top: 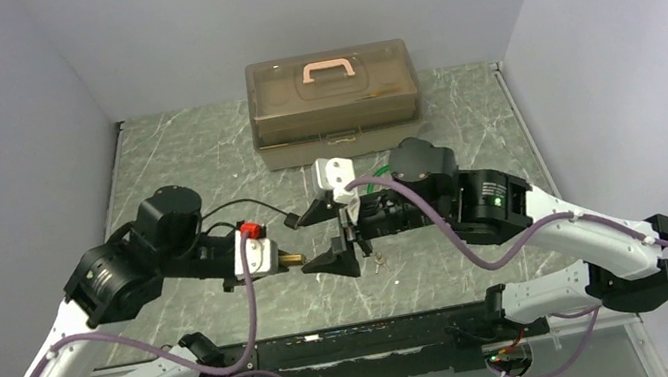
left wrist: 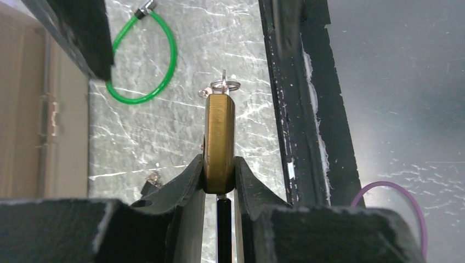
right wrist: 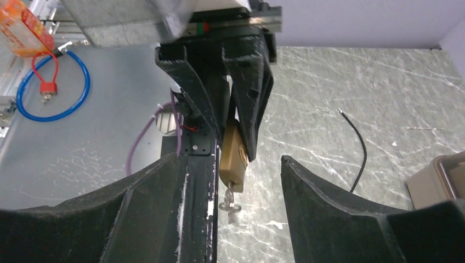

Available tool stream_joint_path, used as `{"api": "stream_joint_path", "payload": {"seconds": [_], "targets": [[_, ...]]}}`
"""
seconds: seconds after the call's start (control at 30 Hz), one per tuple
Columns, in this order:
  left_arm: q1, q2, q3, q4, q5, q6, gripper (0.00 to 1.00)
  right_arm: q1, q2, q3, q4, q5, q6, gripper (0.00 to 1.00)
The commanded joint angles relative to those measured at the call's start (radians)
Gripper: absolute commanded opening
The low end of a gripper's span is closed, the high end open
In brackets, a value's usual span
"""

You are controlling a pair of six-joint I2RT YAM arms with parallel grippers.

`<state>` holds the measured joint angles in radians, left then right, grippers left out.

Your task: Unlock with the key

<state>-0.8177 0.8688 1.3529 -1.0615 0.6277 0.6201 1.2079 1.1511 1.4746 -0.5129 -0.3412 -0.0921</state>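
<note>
Key (right wrist: pixel 230 198) sticking from brass padlock (right wrist: pixel 232 156), clamped in left end effector (left wrist: pixel 219 167); right end effector (top: pixel 330 237) spread wide, facing it.

The grey tabletop (top: pixel 194 160) has white streaks. 1 brown box (top: pixel 334 102) sits at its far edge. A green cord loop (left wrist: pixel 174 55) and a thin black wire (right wrist: pixel 364 147) lie on it.
</note>
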Motion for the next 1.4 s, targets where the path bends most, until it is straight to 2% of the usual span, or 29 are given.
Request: {"api": "stream_joint_path", "payload": {"seconds": [0.0,0.17,0.3,0.43,0.5,0.53,0.6,0.63,0.67,0.7,0.77,0.8,0.87,0.93,1.0,1.2,1.37], "targets": [[0.016,0.025,0.064,0.051,0.078,-0.043,0.00,0.018,0.026,-0.003,0.042,0.030,-0.042,0.68],[0.021,0.033,0.088,0.055,0.082,-0.045,0.00,0.020,0.054,-0.003,0.037,0.008,-0.035,0.54],[0.025,0.035,0.105,0.050,0.091,-0.042,0.00,0.020,0.067,0.000,0.013,0.003,-0.035,0.53],[0.026,0.043,0.114,0.052,0.111,-0.034,0.00,0.021,0.085,0.006,0.007,0.010,-0.033,0.46],[0.025,0.045,0.116,0.054,0.129,-0.035,0.00,0.020,0.089,0.004,0.023,0.004,-0.029,0.38],[0.025,0.047,0.118,0.052,0.138,-0.032,0.00,0.020,0.088,-0.002,0.042,0.001,-0.027,0.30],[0.025,0.048,0.120,0.046,0.145,-0.022,0.00,0.019,0.078,-0.022,0.076,-0.003,-0.018,0.07],[0.025,0.049,0.119,0.037,0.145,-0.011,0.00,0.020,0.070,-0.036,0.094,-0.002,-0.013,0.00],[0.025,0.048,0.117,0.029,0.139,0.000,0.02,0.020,0.064,-0.050,0.108,-0.003,-0.007,0.00],[0.024,0.045,0.113,0.021,0.134,0.008,0.15,0.020,0.059,-0.061,0.118,-0.007,0.000,0.00],[0.024,0.048,0.120,-0.027,0.118,0.046,0.50,0.013,0.048,-0.078,0.129,-0.006,0.016,0.00],[0.024,0.059,0.137,-0.068,0.097,0.059,0.64,0.005,0.044,-0.085,0.135,-0.005,0.026,0.00],[0.025,0.091,0.188,-0.171,0.033,0.096,0.77,-0.027,0.031,-0.104,0.145,-0.024,0.053,0.00],[0.027,0.103,0.223,-0.273,-0.027,0.152,0.83,-0.062,0.016,-0.120,0.155,-0.055,0.080,0.00],[0.039,0.070,0.188,-0.291,-0.070,0.187,0.84,-0.086,0.006,-0.135,0.164,-0.073,0.089,0.00],[0.067,-0.044,-0.005,-0.187,-0.165,0.206,0.84,-0.099,0.019,-0.148,0.194,-0.107,0.118,0.00],[0.107,-0.075,-0.108,-0.061,-0.321,0.234,0.82,-0.102,0.027,-0.173,0.224,-0.124,0.128,0.00]]}}
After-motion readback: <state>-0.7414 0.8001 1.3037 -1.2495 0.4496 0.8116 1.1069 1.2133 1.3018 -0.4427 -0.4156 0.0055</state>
